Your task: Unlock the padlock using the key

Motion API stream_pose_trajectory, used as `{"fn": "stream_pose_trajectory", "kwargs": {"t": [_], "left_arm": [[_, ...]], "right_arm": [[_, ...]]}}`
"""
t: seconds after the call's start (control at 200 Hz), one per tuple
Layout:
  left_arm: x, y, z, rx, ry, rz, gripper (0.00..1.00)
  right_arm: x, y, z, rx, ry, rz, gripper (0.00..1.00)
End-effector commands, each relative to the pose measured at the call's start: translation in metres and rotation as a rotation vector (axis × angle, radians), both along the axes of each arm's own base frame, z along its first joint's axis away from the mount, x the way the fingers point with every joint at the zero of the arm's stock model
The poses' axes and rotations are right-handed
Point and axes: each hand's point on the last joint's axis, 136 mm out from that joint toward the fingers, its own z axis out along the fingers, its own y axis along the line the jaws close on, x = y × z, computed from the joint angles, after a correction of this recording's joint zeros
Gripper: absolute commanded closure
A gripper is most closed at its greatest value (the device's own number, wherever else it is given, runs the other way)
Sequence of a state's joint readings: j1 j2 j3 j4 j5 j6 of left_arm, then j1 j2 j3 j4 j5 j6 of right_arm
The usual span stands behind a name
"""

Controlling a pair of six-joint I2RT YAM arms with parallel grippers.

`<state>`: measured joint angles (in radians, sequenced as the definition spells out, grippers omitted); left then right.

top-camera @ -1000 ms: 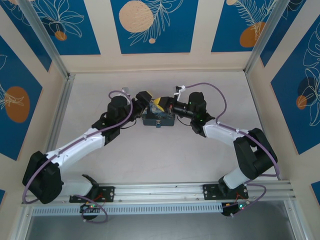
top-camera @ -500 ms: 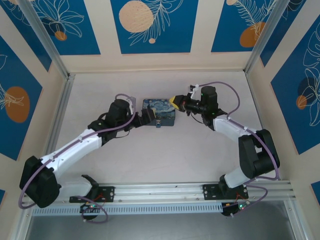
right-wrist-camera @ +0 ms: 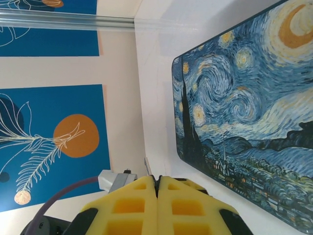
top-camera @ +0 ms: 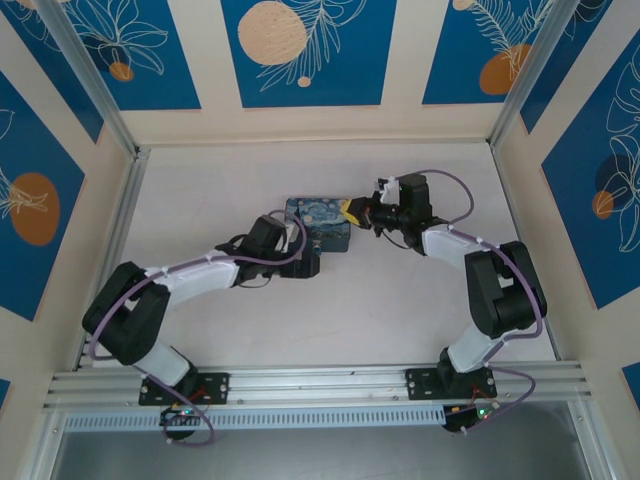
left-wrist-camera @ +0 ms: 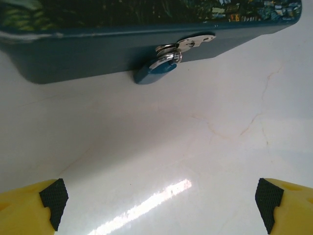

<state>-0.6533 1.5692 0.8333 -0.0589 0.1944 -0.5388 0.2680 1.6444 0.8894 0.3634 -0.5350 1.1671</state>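
Note:
In the left wrist view the tiny dark blue padlock hangs by its silvery shackle from the hasp on the front wall of the Starry Night tin. My left gripper is open wide over bare table, a short way in front of the padlock and touching nothing. In the top view it sits just in front of the tin. My right gripper is shut on the key, a thin metal sliver poking out past the fingertips. It hovers at the tin's right end.
The tin's painted lid lies flat and closed on the white table. Aluminium frame rails and blue patterned walls enclose the table on three sides. Open tabletop lies between the tin and the arm bases.
The tin, below both grippers a second ago, still lies flat. My left gripper has dropped in front of it. My right gripper has backed off to the right end.

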Motion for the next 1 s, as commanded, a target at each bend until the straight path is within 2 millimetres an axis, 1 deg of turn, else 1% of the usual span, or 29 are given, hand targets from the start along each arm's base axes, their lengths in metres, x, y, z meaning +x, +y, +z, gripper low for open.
{"fn": "stream_pose_trajectory", "kwargs": {"t": [0.0,0.145,0.3,0.6,0.78,0.995], "left_arm": [[0.015,-0.016,0.003,-0.025,-0.11,-0.055,0.03],[0.025,-0.026,-0.009,-0.036,-0.136,-0.071,0.03],[0.038,-0.03,-0.024,-0.019,-0.168,-0.066,0.05],[0.059,-0.048,-0.032,-0.064,-0.207,-0.058,0.06],[0.065,-0.062,-0.037,-0.1,-0.2,-0.064,0.06],[0.06,-0.086,-0.034,-0.152,-0.187,-0.11,0.06]], "right_arm": [[-0.001,0.005,-0.009,0.02,0.015,0.022,1.0],[0.002,0.009,-0.017,0.025,0.029,0.024,1.0],[0.007,0.01,-0.021,0.027,0.035,0.021,1.0],[0.018,0.007,-0.023,0.033,0.047,0.011,1.0],[0.023,0.005,-0.022,0.033,0.048,0.004,1.0],[0.026,0.001,-0.023,0.027,0.048,-0.005,1.0]]}}
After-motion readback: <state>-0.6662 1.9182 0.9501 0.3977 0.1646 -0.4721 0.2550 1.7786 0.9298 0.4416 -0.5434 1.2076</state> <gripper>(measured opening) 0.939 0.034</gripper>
